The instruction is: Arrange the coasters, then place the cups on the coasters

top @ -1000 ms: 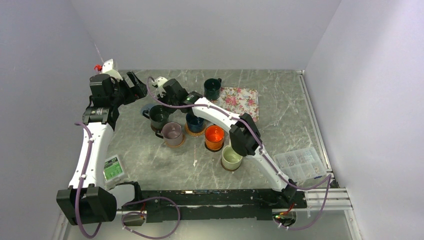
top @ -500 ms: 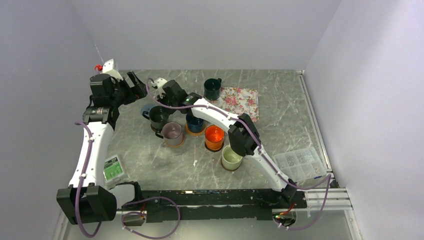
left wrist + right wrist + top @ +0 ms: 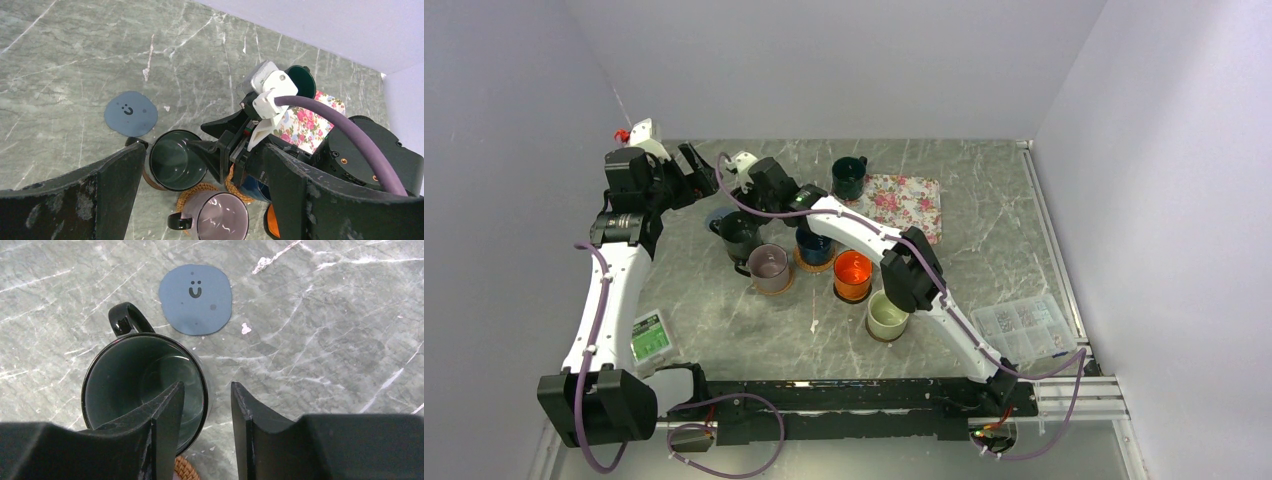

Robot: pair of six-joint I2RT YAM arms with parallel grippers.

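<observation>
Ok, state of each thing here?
left gripper: open, empty
dark grey cup: upright on brown coaster
right gripper: open, astride dark grey cup's rim
dark green cup: upright, no coaster
grey-blue coaster: bare
mauve cup: upright on tan coaster
navy cup: upright on woven coaster
orange cup: upright on black coaster
cream cup: upright on dark coaster

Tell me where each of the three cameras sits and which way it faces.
Top external: high behind the bases, looking down at the table; left arm and right arm show whole.
Left wrist: on the left arm, looking down at the grey mug and the right arm's wrist; own jaws frame the bottom.
Right wrist: straight down over the grey mug; own jaws straddle its rim.
Shared: both wrist views show the grey mug and blue coaster.
</observation>
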